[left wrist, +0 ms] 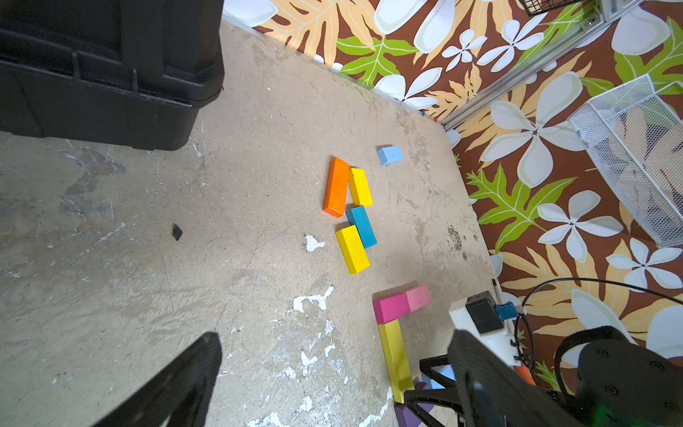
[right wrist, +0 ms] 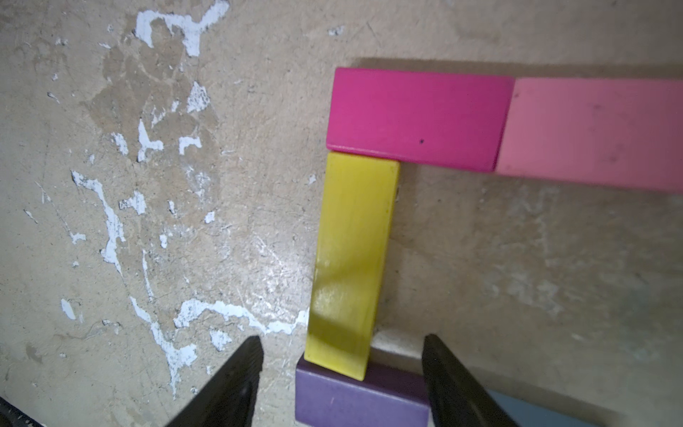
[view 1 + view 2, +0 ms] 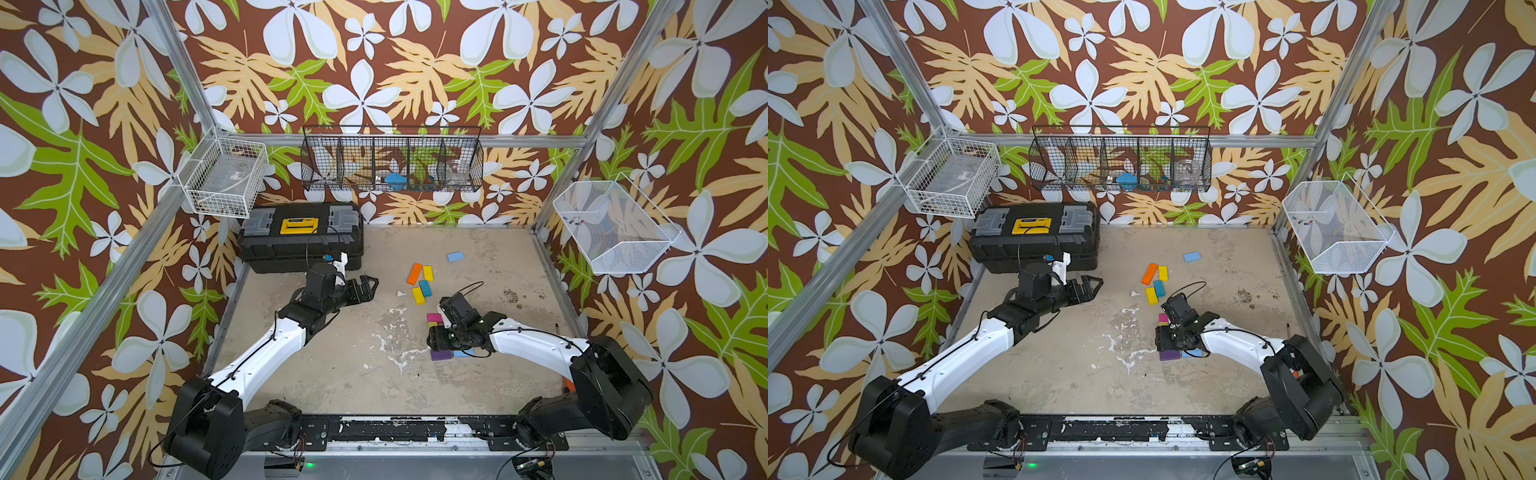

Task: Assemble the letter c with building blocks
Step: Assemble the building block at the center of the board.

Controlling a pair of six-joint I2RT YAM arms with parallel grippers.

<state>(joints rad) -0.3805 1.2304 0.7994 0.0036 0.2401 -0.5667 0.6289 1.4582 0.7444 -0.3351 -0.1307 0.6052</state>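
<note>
- This is a robotics lab test cell: two robot arms (image 3: 266, 349) are mounted on a metal rail (image 3: 395, 432) at the table's (image 3: 332, 374) near edge.
- An aluminium frame (image 3: 519, 141) boxes the table in, with floral-print panels (image 3: 374, 62) as walls.
- Wire baskets (image 3: 226, 176) hang from the frame, and a black toolbox (image 3: 299, 237) sits in one corner.
- The tabletop is scuffed and chipped, with coloured building blocks (image 3: 424, 287) lying on it.

A black toolbox (image 3: 299, 237) sits on the worn table (image 3: 332, 374) near a black wire rack (image 3: 392, 160) holding something blue (image 3: 395, 180), perhaps cloth
</note>
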